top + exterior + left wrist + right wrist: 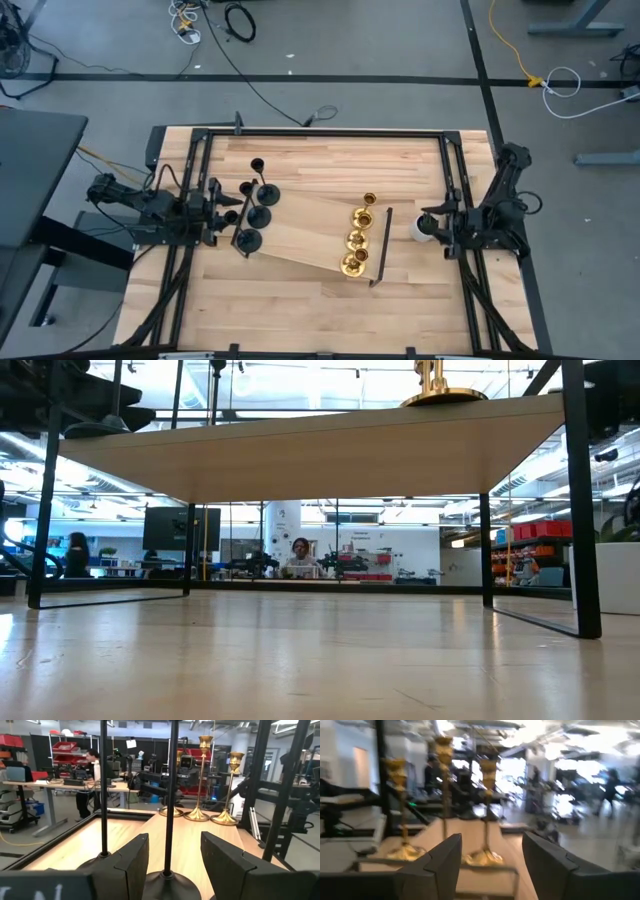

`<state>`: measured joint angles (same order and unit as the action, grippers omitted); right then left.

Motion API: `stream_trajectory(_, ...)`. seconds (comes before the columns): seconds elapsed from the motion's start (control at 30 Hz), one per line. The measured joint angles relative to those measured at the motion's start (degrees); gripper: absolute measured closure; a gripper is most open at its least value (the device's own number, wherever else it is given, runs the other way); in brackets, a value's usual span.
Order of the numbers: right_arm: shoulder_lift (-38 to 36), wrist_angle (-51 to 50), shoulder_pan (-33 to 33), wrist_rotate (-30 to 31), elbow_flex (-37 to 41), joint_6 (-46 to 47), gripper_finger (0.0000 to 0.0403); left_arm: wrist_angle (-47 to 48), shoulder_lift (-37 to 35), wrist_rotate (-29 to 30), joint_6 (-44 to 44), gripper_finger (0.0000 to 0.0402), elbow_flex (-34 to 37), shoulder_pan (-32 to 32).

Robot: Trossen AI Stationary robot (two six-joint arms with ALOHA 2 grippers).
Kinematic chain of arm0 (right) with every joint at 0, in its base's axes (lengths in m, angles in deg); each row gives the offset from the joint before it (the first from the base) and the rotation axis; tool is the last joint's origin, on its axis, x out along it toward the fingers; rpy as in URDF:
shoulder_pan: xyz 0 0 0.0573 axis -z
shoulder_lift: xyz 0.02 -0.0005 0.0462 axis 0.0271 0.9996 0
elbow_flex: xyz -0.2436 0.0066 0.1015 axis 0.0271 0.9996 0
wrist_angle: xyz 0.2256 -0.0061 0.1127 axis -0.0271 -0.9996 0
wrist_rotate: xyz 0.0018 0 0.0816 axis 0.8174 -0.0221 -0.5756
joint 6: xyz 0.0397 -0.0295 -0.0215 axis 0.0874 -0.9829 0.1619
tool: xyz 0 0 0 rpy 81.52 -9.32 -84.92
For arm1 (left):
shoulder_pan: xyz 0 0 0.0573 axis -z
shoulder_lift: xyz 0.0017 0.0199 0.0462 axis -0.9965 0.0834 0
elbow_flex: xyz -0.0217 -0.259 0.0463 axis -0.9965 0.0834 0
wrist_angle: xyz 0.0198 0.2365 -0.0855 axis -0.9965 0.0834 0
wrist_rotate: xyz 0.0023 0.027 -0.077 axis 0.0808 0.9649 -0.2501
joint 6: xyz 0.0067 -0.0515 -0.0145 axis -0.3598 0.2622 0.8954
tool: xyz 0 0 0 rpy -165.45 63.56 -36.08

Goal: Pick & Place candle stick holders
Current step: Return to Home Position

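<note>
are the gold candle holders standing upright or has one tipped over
Upright. From above, all three gold candle holders stand on their bases; in the left wrist view the visible stems stand vertical.

1. High view: even overhead light is falling on the pale wooden surface [320, 300], and short, soft shadows are lying beside the black candle stick holders [259, 215].
2. High view: the gold candle stick holders [357, 240] are throwing small bright glints.
3. Low view: the shelf [300, 455] underside is sitting in shade while the ceiling lights [300, 372] are glaring above it.
4. Left wrist view: the room is showing evenly lit, with the left tool [175, 852] reading dark up close.
5. Right wrist view: the whole frame is smearing, and the ceiling lights are blowing out white.
</note>
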<state>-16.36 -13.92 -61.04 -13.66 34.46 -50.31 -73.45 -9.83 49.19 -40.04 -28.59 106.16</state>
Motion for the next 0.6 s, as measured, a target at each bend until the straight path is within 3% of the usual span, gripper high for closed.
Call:
stream_trajectory(0.07,-0.32,-1.06,3.18,-5.58,-0.02,-0.05,0.0201,-0.37,0.0,0.08,-0.29,0.022,0.0,0.0)
stream_trajectory(0.23,-1.4,-3.53,11.28,-6.49,-0.02,0.11,0.0221,-0.8,0.04,-0.06,-0.35,0.022,0.0,0.0)
stream_trajectory(0.37,-2.8,-5.08,18.37,-17.51,-0.07,1.82,0.024,-0.89,0.04,-0.05,-0.38,0.022,0.0,0.0)
stream_trajectory(0.6,-3.75,-10.46,28.65,-18.72,-0.07,6.66,0.0269,-1.07,0.04,-0.09,-0.4,0.022,0.0,0.0)
